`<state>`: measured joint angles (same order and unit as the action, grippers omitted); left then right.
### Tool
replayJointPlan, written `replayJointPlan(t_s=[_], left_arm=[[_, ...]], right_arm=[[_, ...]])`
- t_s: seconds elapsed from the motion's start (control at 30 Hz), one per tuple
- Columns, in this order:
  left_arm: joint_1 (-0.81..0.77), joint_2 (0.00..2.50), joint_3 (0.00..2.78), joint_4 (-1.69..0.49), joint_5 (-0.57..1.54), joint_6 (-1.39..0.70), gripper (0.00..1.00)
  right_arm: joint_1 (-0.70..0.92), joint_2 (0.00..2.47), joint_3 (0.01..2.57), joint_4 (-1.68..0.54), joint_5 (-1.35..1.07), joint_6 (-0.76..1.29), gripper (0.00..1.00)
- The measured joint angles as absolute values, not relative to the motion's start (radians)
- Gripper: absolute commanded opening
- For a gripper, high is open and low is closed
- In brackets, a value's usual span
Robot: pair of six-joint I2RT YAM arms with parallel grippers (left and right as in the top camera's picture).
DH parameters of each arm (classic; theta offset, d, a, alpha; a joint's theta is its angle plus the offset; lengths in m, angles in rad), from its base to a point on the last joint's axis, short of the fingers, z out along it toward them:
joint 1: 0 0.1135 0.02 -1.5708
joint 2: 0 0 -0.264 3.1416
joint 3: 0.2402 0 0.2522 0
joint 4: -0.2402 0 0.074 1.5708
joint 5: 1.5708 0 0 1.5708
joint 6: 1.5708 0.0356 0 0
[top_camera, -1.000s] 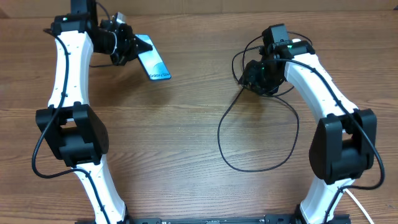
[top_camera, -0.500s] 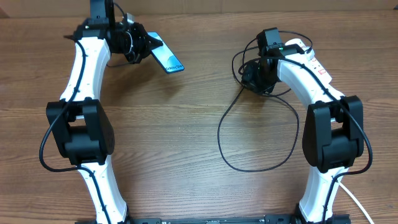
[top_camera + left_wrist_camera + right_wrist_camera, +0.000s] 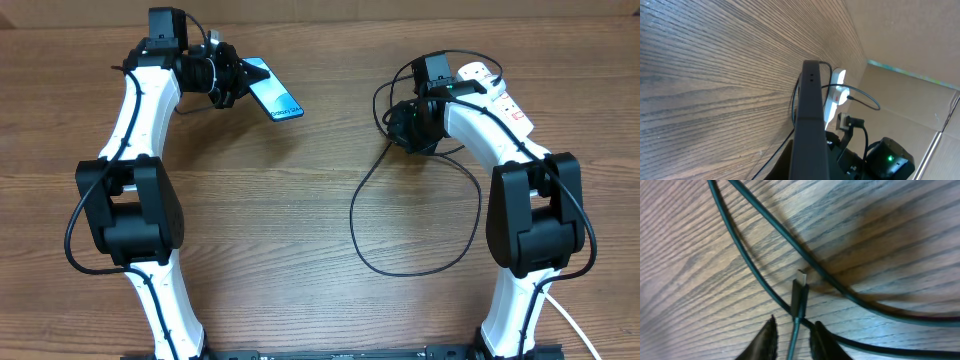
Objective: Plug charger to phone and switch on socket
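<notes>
My left gripper [image 3: 226, 80] is shut on the phone [image 3: 276, 94] and holds it tilted above the table at the back left, lit screen up. In the left wrist view the phone [image 3: 810, 115] shows edge-on as a dark frame. My right gripper [image 3: 405, 124] is low over the charger [image 3: 415, 268], a thin black cable looping across the table. In the right wrist view the fingers [image 3: 795, 341] are nearly closed round the cable just behind its connector tip [image 3: 800, 291], which points forward. The white socket [image 3: 492, 86] lies behind the right arm, partly hidden; it also shows in the left wrist view [image 3: 836, 93].
A cardboard wall [image 3: 400, 8] runs along the table's back edge. The cable's big loop lies on the wooden table [image 3: 280, 220] right of centre, with more coils [image 3: 384, 100] by the right gripper.
My left arm has carried the phone to the right, toward the middle. My right arm has shifted a little, baring more of the socket; its gripper stays over the cable.
</notes>
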<state>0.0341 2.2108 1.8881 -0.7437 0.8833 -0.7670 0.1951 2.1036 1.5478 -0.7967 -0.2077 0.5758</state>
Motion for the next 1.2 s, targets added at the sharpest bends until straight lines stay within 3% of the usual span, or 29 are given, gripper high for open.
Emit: replayJointPlan(t_s=[0.17, 0.37, 0.67, 1.2], left_arm=[[0.035, 2.211, 1.888, -0.744, 0.884, -0.756, 0.04], [0.035, 2.211, 1.888, -0.744, 0.887, -0.75, 0.04], [0.035, 2.211, 1.887, -0.745, 0.887, -0.749, 0.04], [0.035, 2.211, 1.887, -0.749, 0.887, -0.749, 0.04]], right_arm=[[0.196, 2.104, 1.604, -0.915, -0.17, 0.551, 0.28], [0.199, 2.085, 1.651, -0.995, -0.134, 0.575, 0.29], [0.288, 2.089, 1.621, -0.923, -0.091, 0.672, 0.3], [0.282, 2.163, 1.615, -0.837, -0.059, 0.714, 0.29]])
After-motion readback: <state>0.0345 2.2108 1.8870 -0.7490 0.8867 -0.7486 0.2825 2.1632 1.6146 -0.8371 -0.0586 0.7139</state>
